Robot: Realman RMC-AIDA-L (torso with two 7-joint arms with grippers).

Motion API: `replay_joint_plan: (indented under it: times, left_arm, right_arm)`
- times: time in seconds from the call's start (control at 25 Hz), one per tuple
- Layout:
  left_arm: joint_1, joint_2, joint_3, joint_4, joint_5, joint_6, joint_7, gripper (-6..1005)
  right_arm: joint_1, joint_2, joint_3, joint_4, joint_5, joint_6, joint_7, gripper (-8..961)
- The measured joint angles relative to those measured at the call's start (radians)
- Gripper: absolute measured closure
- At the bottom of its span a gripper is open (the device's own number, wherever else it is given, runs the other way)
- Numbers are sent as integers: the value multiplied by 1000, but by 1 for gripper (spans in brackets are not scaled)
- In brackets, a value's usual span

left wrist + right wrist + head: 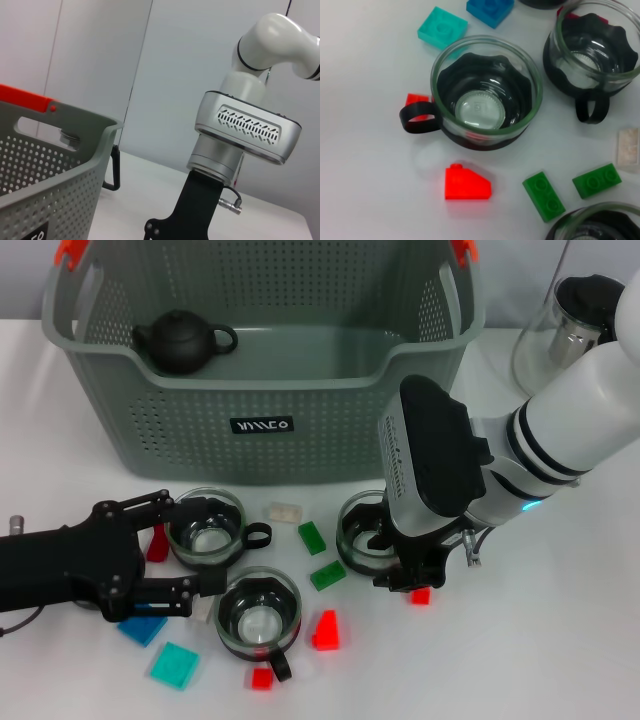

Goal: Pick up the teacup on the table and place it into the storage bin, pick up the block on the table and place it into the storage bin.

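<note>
Teacup [207,531] on the table is well below the open fingers of the left gripper [190,552], not yet gripped. Bin [262,360] lies just beyond. Right gripper [405,565], state unclear, is lowered over another cup [363,530].

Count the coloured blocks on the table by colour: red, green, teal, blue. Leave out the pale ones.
Red blocks: 4 (one is partly hidden beside the left cup, one lies under the near cup's handle)
Green blocks: 2
Teal blocks: 1
Blue blocks: 1
Total: 8
</note>
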Motion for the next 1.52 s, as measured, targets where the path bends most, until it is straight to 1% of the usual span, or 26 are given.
replay_joint_plan:
  times: [0.2,0.28,0.52,0.68,0.8,1.0,1.12,1.2,1.28,1.36,1.44,1.52]
  left_arm:
    - [0,0,0,0,-6,-1,0,80]
    - [-1,0,0,0,-6,-2,-1,80]
    - [0,0,0,0,-6,-3,0,80]
    - [1,0,-3,0,-6,-4,1,80]
    - [2,0,-15,0,-6,-4,4,80]
    - [2,2,-26,0,-6,-4,4,80]
    - [2,3,-30,0,-6,-4,5,80]
    - [2,3,-35,0,-6,-4,5,80]
    - [-2,5,-42,-4,-6,-4,5,80]
    - [-4,6,-48,-6,-6,-4,6,80]
    - [-5,6,-51,-7,-6,-4,6,80]
    - [-7,6,-52,-8,-6,-4,6,80]
  right_arm:
    - [3,-2,1,4,-2,-13,2,443]
    - [4,-2,4,5,0,-17,2,685]
    - [-1,-3,12,-5,2,-29,11,895]
    - [1,-4,22,-22,2,-65,24,896]
    - [-8,-6,63,-104,6,-154,48,897]
    - [-15,-7,235,-295,48,-442,80,898]
    - [-7,-11,358,-373,145,-589,82,899]
    - [6,-14,466,-418,215,-662,95,899]
    - [13,-14,551,-456,266,-674,118,899]
    - [12,-14,613,-487,309,-625,153,899]
    - [7,-15,636,-499,336,-536,185,899]
    - [11,-15,620,-493,324,-416,227,899]
